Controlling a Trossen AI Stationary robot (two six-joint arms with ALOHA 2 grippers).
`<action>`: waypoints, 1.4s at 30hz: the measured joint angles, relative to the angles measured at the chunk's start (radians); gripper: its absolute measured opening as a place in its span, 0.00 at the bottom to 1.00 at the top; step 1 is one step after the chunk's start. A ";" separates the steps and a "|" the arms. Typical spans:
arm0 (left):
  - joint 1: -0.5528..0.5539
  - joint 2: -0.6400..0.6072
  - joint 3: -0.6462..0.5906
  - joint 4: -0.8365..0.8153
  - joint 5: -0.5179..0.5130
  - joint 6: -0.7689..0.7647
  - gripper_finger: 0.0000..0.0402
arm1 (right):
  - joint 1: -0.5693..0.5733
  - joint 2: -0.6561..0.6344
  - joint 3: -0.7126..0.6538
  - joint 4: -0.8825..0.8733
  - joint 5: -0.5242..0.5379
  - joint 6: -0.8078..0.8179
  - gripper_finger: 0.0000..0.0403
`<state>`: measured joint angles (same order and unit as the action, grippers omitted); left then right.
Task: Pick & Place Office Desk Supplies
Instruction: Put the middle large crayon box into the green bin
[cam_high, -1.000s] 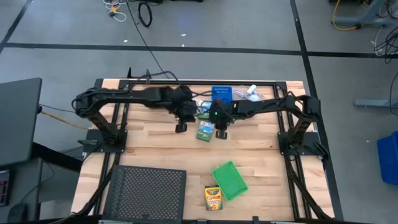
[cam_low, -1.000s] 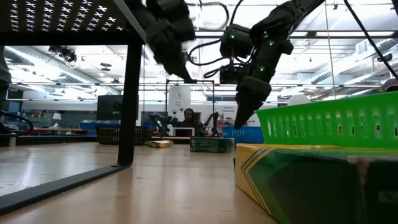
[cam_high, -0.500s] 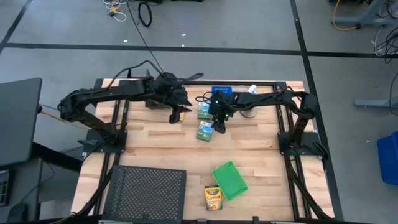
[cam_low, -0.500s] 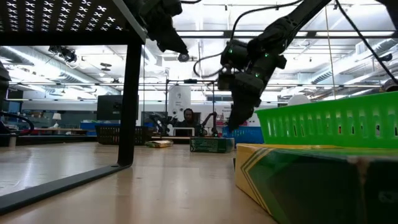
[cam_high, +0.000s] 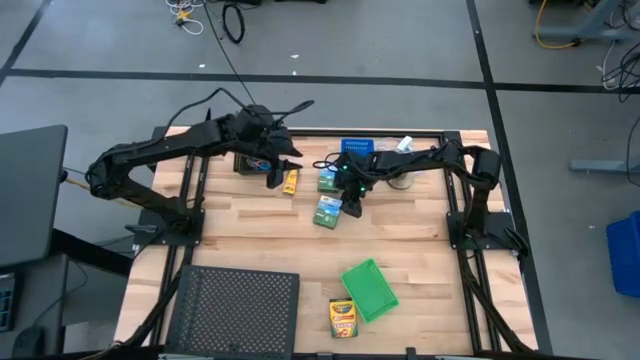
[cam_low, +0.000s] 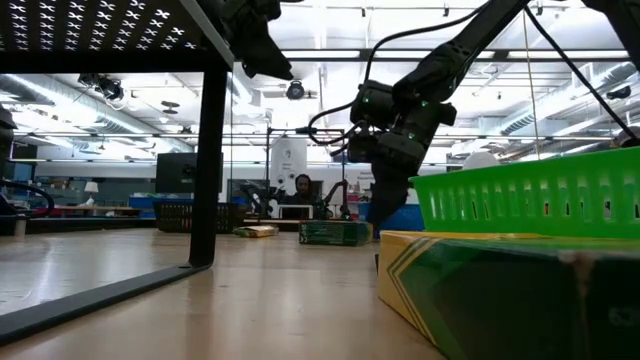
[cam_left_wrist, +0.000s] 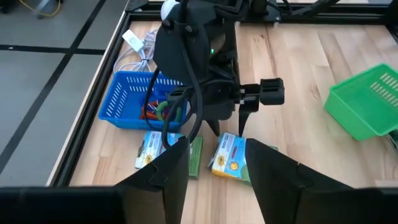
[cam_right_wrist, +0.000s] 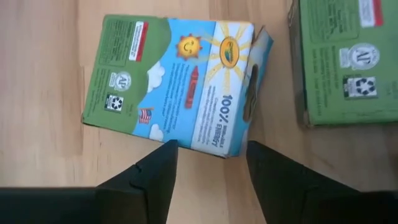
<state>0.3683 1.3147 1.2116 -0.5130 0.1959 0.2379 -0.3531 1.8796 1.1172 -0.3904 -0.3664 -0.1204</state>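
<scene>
Right gripper (cam_high: 352, 208) fingers, spread and empty, hang over the green-white crayon box (cam_right_wrist: 176, 84), bare counter (cam_high: 420, 265) beyond. Left gripper (cam_high: 277, 170), also open and empty, has retreated toward the back edge.

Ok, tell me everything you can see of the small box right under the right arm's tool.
The small box lies flat on the wooden table, printed cardboard by its look: green panel with small logos, blue sky with a sun, white "100%" lettering. One end flap looks slightly open. It sits skewed, apart from a second green box. The right tool hovers over its edge, fingers open, not touching as far as shows.
</scene>
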 joint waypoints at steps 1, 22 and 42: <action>0.000 0.000 -0.001 0.000 -0.001 0.000 0.41 | 0.000 0.000 0.000 0.006 0.000 0.001 0.50; 0.000 0.000 -0.002 0.000 -0.004 0.009 0.41 | 0.033 0.012 0.000 0.066 0.012 0.008 0.42; 0.000 0.000 -0.002 0.000 -0.019 0.009 0.41 | 0.068 0.033 0.004 0.072 0.058 -0.046 0.12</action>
<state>0.3687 1.3148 1.2098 -0.5129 0.1764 0.2470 -0.2855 1.9121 1.1210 -0.3187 -0.3083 -0.1662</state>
